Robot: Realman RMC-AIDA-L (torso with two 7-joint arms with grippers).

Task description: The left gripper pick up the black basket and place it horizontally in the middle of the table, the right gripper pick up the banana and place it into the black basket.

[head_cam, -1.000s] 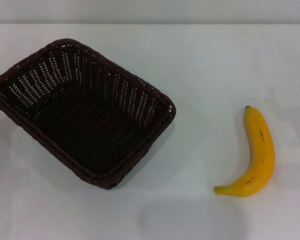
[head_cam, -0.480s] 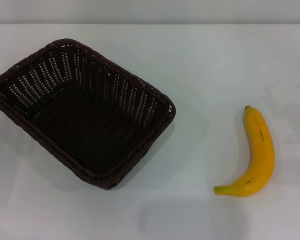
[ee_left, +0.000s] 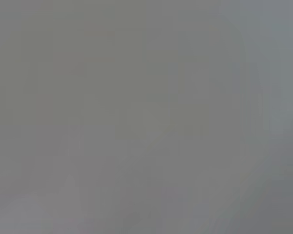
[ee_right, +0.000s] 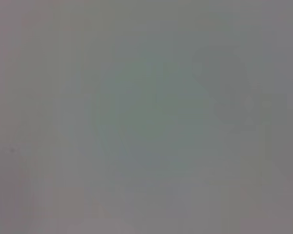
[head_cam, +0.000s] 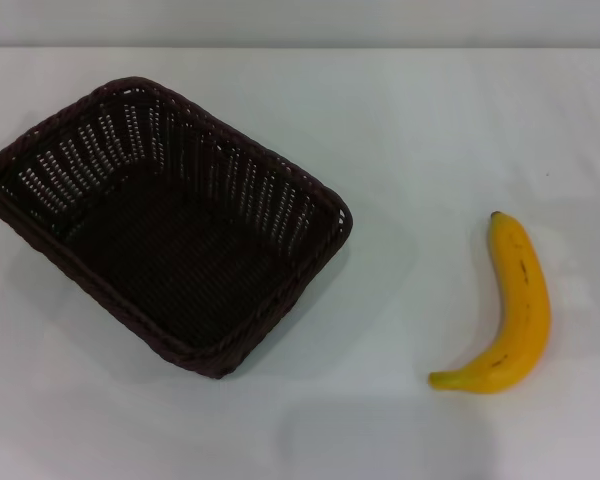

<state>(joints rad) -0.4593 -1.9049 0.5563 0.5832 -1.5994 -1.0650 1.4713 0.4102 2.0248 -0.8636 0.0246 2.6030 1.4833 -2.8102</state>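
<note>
Change since earlier frames: none is seen; the banana and the black basket lie exactly where they lay a second ago, so the task is judged not yet begun.
Banana (head_cam: 510, 310): lies on the table (head_cam: 410, 130) toward the near right corner, well apart from the basket.
Banana axis: the long axis runs roughly near-to-far, with the blossom end at the near side curling toward the left edge and the dark stem tip pointed at the far edge.
Black basket (head_cam: 165, 225): stands upright and empty on the left half of the table, nearer the left edge than the middle.
Basket axis: the long axis is set diagonally, from the far left corner toward the near middle; one corner points at the near edge. A turn is judged to be needed before it can be called horizontal.
Left gripper: not seen in the head view, and only a blank grey field is given by the left wrist view; how wide its claw stands cannot be told, but nothing is held.
Right gripper: likewise out of sight; only a grey field with a faint shadow is given by the right wrist view, so its claw's opening cannot be told, but it holds nothing.
Meaning for task: both pickups are judged still to be done, the basket first.
</note>
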